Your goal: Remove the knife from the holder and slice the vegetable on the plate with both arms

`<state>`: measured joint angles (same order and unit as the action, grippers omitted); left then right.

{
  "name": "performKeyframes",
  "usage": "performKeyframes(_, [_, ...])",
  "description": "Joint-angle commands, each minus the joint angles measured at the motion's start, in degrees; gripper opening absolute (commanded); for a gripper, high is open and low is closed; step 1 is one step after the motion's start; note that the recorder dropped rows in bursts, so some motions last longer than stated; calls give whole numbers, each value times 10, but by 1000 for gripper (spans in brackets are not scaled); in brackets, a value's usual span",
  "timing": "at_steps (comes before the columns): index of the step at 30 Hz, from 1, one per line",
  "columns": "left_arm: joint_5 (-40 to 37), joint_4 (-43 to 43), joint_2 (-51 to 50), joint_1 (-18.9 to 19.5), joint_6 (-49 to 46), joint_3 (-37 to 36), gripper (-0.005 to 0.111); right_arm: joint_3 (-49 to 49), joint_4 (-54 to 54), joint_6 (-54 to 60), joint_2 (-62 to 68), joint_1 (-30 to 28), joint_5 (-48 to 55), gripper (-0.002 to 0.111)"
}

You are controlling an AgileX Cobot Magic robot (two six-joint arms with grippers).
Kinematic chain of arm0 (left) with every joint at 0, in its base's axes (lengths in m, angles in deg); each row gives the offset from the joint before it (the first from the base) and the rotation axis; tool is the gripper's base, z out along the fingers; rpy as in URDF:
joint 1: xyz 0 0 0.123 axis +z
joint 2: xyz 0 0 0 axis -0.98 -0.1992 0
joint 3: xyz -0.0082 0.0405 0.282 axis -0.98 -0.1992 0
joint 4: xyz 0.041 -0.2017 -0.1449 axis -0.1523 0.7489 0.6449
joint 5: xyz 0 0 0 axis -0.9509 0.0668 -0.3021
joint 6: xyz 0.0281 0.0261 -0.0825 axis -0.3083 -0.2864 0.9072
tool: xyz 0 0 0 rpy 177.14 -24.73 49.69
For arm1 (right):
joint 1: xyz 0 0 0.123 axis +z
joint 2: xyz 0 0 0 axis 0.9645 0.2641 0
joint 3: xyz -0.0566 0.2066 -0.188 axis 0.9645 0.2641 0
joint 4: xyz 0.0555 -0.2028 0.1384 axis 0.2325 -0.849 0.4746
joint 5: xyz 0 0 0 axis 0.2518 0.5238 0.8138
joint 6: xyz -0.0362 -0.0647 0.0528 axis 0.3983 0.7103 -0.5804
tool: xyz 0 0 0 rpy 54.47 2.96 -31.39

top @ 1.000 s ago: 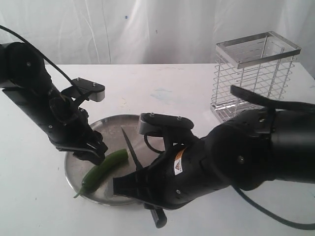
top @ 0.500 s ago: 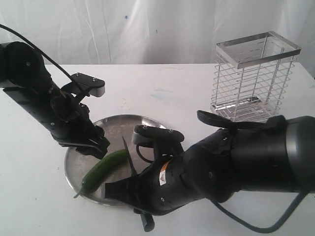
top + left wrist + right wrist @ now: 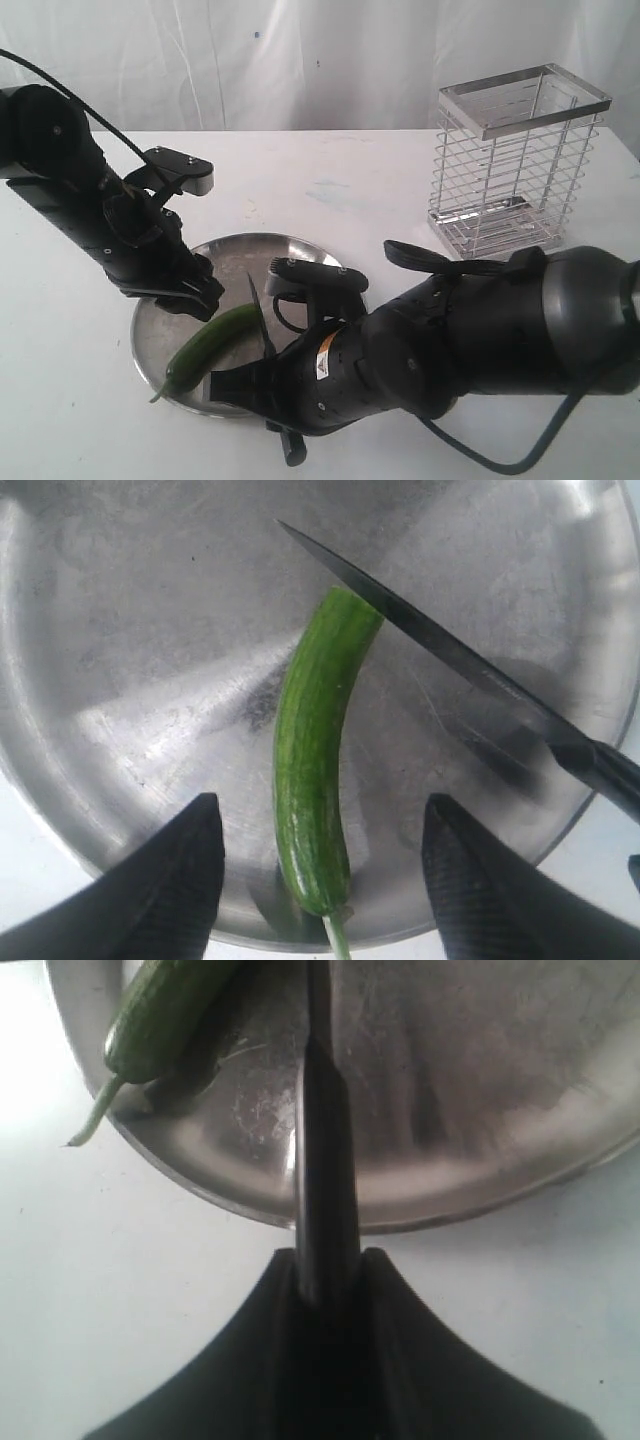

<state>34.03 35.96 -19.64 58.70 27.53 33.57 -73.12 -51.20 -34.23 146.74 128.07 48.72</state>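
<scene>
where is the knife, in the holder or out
Out. The holder stands empty; the right gripper is shut on the knife, blade at the vegetable's end.

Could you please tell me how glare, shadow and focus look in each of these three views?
Left wrist view: sharp, with pale glare streaks across the plate and a dark shadow under the knife. Right wrist view: the right gripper is close and blurred, with glare along the plate's rim. Exterior view: the white table looks washed out.
</scene>
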Motion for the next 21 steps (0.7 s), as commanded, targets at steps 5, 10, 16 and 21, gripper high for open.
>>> performKeyframes(5, [-3, 10, 6, -3, 6, -3, 62, 1, -1, -1, 18, 3, -16, 0])
performKeyframes(10, [0, 10, 6, -3, 6, -3, 62, 1, -1, -1, 18, 3, -24, 0])
performKeyframes(16, [3, 10, 6, -3, 6, -3, 62, 1, -1, -5, 18, 3, -27, 0])
performKeyframes(21, [3, 10, 6, -3, 6, -3, 62, 1, -1, -6, 18, 3, -30, 0])
